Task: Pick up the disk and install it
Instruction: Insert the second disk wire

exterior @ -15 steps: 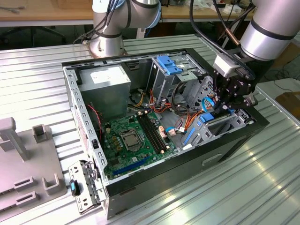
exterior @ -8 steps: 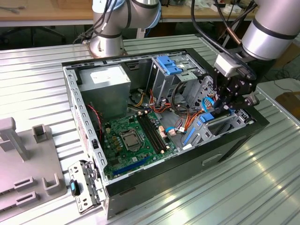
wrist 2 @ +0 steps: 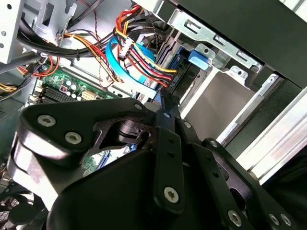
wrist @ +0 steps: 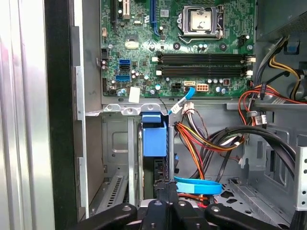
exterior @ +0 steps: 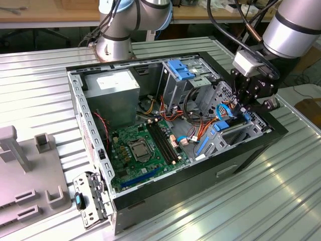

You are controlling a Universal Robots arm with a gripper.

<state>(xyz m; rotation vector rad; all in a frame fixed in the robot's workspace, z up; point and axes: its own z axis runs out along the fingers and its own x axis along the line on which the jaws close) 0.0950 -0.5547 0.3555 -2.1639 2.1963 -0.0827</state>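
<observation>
Jaws pressed together at the disk's edge, the gripper point(wrist: 162, 203) holds nothing; the disk point(wrist: 154, 139) stands upright in the drive bay point(wrist: 115, 143) at the case's point(exterior: 150, 198) front corner; its long axis runs straight ahead of the fingertips, toward the motherboard point(wrist: 192, 57).

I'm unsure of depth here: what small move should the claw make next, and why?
Probably ease the claw straight along the slot, pushing gently. The disk already stands in the drive bay, the claw at its edge, and the wire bundle lies close beside it.
</observation>
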